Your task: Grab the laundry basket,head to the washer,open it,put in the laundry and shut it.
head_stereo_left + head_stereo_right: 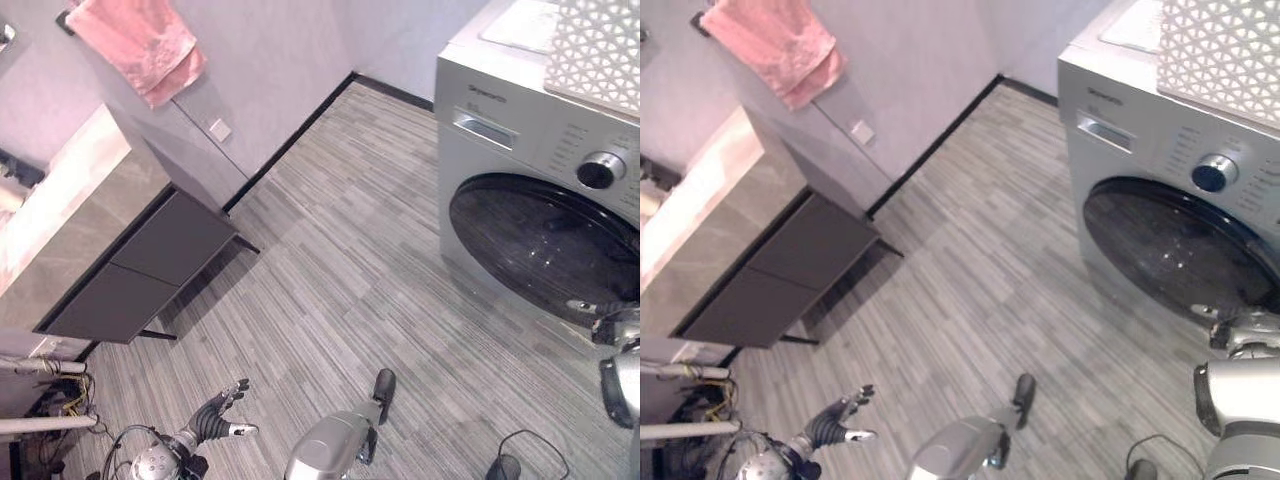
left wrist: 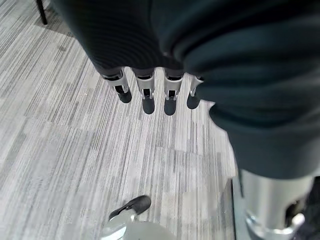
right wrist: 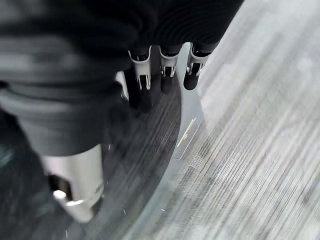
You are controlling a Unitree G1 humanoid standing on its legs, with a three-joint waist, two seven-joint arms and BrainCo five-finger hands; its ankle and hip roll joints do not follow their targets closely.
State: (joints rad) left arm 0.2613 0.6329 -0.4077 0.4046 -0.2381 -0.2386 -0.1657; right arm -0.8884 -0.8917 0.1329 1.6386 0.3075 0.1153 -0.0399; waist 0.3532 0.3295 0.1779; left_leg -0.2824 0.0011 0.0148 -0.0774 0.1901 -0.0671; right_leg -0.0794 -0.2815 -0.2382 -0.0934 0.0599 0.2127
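A white lattice laundry basket (image 1: 598,48) stands on top of the silver washer (image 1: 500,120) at the right. The washer's round dark door (image 1: 540,245) is shut. My right hand (image 1: 610,326) is at the lower right edge of that door. In the right wrist view its fingers (image 3: 145,87) reach out straight over the dark glass and the silver rim, holding nothing. My left hand (image 1: 217,415) hangs low at the lower left over the floor, with its fingers (image 2: 146,94) spread and empty.
A dark vanity cabinet (image 1: 150,262) with a pale stone top (image 1: 70,200) stands along the left wall. A pink towel (image 1: 140,40) hangs above it. Grey striped floor (image 1: 340,260) stretches between the cabinet and the washer.
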